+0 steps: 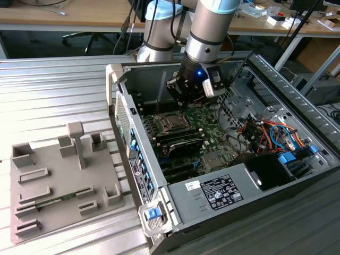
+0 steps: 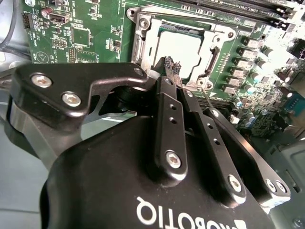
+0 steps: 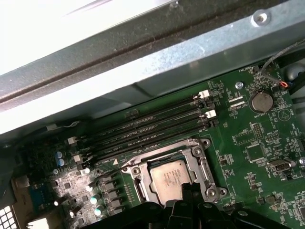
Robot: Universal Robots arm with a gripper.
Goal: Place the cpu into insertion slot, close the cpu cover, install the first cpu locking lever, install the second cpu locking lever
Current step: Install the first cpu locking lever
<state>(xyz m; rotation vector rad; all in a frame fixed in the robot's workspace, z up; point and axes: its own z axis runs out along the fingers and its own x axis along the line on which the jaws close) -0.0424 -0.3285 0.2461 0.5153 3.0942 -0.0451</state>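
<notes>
The exterior view takes in the open computer case (image 1: 135,164) on the ribbed surface (image 1: 53,90), with a grey fixture tray (image 1: 64,183) at lower left. The tool (image 1: 183,105) hangs over the insertion slot (image 1: 171,122) in the upper middle. In the first wrist view the cpu (image 3: 167,180) sits in its socket — cpu cover (image 3: 195,153) flat around it. In the second wrist view the tool's fingers (image 2: 169,109) are narrow, gripping nothing, at the cover's rim just beside the cpu.

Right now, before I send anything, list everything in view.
table: one, ribbed metal, under everything.
fixture tray: one, grey, exterior view's left.
computer case: one, dark, open, on the table.
motherboard: one, green, inside the computer case.
cpu cover: one, shiny metal, down on the motherboard.
cpu: one, silvery, inside the cpu cover's window.
memory slots: several, black, beside the cpu cover.
arm: one, silver-blue, above the computer case.
gripper: one, black, shut, tips at the cpu cover's edge.
</notes>
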